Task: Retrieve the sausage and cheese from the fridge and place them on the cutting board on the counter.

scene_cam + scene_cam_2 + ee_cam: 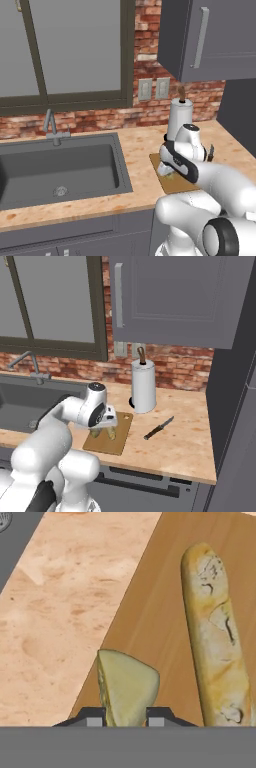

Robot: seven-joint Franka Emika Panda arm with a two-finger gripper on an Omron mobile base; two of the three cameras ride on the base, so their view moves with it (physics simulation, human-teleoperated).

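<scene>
The cheese [127, 687] is held clamped in the tool [122, 719] just over the cutting board [160, 612] on the desk [65, 602], so release seems called for next.

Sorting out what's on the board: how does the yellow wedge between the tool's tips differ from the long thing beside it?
The cheese is a short, pale yellow-olive wedge; the long sausage is slender and tan with pale patches. The cheese sits gripped in the tool; the sausage lies free beside it. Both are over the cutting board.
</scene>
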